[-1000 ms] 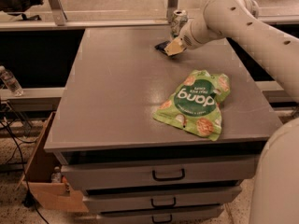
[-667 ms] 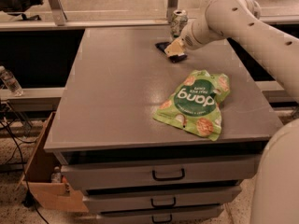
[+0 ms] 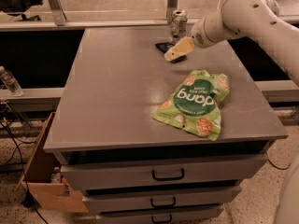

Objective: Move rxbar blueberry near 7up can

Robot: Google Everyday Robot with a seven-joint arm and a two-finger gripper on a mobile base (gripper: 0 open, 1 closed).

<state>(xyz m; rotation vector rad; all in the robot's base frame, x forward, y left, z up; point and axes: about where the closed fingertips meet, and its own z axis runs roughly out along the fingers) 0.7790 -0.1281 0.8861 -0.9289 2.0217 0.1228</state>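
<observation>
At the far edge of the grey bench (image 3: 112, 87), my end effector (image 3: 177, 51) sits low over the rxbar blueberry (image 3: 163, 46), a dark navy wrapper lying flat on the surface with one end poking out to the left of the cream-coloured tool; I have no hold on the bar and am merely hovering over it, gripper open. Just beyond the bar, close to the back rim, stands the 7up can (image 3: 178, 21), upright, silvery with a metal top, its markings too faint to read. The bar's label cannot be read either. The one legible brand belongs to the crumpled green snack bag (image 3: 196, 101) lying nearer the front right of the bench, well apart from the bar: "dang" in bold white letters on a dark green oval (upside down as seen here), with a smaller line of print below it that I cannot make out. My white arm (image 3: 247, 13) reaches in from the upper right, passing above the back right corner of the bench and clear of the bag. Below the top are stacked drawers (image 3: 163, 171) with dark handles. On the floor to the left sits an open cardboard box (image 3: 39, 181), and farther left a clear plastic bottle (image 3: 9, 80) stands on a low ledge.
</observation>
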